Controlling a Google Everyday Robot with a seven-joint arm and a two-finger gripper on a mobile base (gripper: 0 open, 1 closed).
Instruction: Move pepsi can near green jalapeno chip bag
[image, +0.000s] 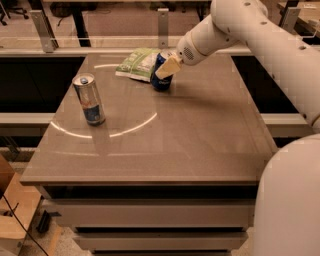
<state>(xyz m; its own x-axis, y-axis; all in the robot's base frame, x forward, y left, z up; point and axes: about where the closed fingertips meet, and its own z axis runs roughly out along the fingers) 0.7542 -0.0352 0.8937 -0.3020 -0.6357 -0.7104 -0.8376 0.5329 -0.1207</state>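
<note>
The pepsi can (160, 83) stands upright at the back middle of the table (200, 145), its left side right beside or touching the green jalapeno chip bag (135, 63), which lies flat at the back edge. My gripper (163, 65) reaches in from the upper right and is opening at the can's upper part. One beige finger (168, 67) lies across the can's front; the other is hidden behind the can.
A taller, slimmer silver-and-blue can (89, 99) stands upright on the table's left side. Metal rail posts (163, 21) rise behind the table's back edge. My white arm (260, 35) crosses the upper right, and the robot body (290, 200) fills the lower right.
</note>
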